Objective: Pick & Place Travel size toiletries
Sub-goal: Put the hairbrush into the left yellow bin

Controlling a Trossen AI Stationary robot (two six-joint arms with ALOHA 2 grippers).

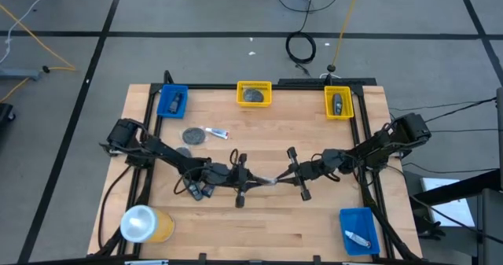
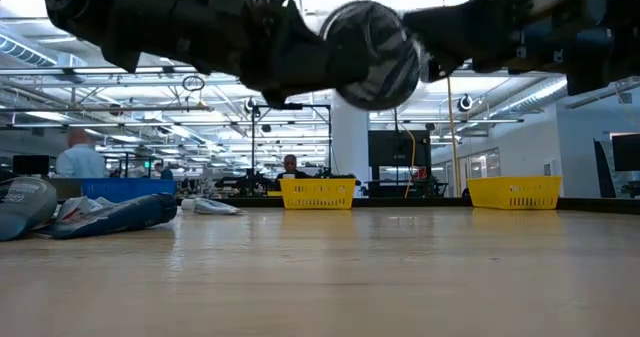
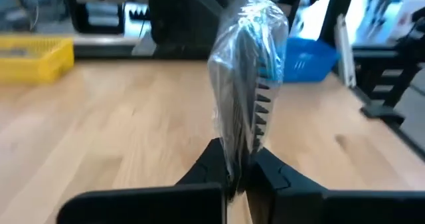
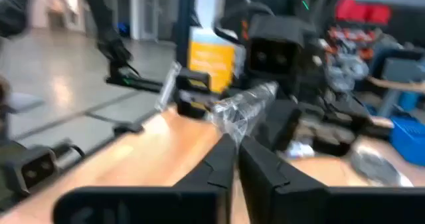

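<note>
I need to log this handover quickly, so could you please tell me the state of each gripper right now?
Left gripper: shut on the clear plastic-wrapped dark round disc.
Right gripper: shut on the same wrapped disc's other edge.

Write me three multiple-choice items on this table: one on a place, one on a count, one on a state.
1. The large yellow roll stands:
A. on the wood, at a corner on the left arm's side
B. in a blue bin
C. in a yellow bin

2. Yellow bins on the table:
A. one
B. two
C. four

3. The left tool is:
A. wide open and empty
B. shut on a wrapped round disc
C. resting in a bin

Key:
1 A, the yellow roll sits on bare wood.
2 B, the yellow bins line the far edge.
3 B, the left tool pinches the wrapped round disc; the right tool pinches its wrap too.
</note>
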